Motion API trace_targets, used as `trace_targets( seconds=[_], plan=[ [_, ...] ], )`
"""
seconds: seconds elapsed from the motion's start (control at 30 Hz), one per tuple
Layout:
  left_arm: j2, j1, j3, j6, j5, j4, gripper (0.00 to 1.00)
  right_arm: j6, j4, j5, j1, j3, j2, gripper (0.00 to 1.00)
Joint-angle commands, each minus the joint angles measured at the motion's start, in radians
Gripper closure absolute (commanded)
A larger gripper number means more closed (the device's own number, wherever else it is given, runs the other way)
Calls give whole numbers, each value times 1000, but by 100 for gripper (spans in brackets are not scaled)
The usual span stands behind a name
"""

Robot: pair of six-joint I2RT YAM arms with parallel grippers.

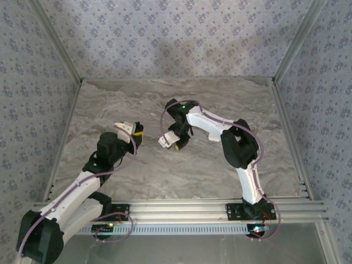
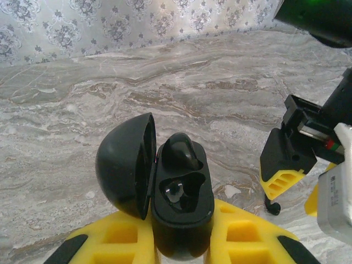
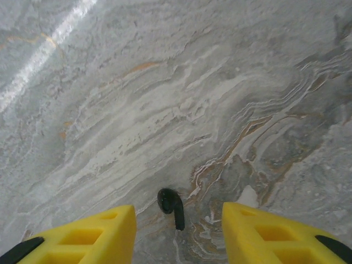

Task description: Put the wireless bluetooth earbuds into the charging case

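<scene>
That tabletop (image 1: pixel 110 104) reads as grey veined stone, smooth, with a bright sheen streaking off at eleven o'clock in the right wrist view. On it, the earbud (image 3: pixel 171 206) is black plastic, glossy. The charging case (image 2: pixel 186 217) has the same glossy black shell, light catching its lid at nine o'clock. The right claw (image 3: pixel 179 220) fingers are yellow matt plastic. There's a brushed metal rail (image 1: pixel 181 209) at six o'clock, and the patterned walls (image 1: pixel 165 38) look matt.

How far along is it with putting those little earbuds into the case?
About halfway. Done: the charging case is open, clamped in the left gripper, and one earbud looks seated inside. In hand: the right gripper hangs open around the second earbud, which lies on the table, not yet gripped. Left: pick it up and seat it in the empty pocket.
</scene>
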Motion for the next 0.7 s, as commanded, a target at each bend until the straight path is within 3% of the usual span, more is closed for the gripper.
trace_targets(
  seconds=[0.0,0.67],
  plan=[
    [-10,10,-15,-13,-7,25,94,-46,-17,24,-12,7,27,55],
    [13,23,-25,-21,8,60,93,-49,25,26,-34,9,121,67]
  ],
)
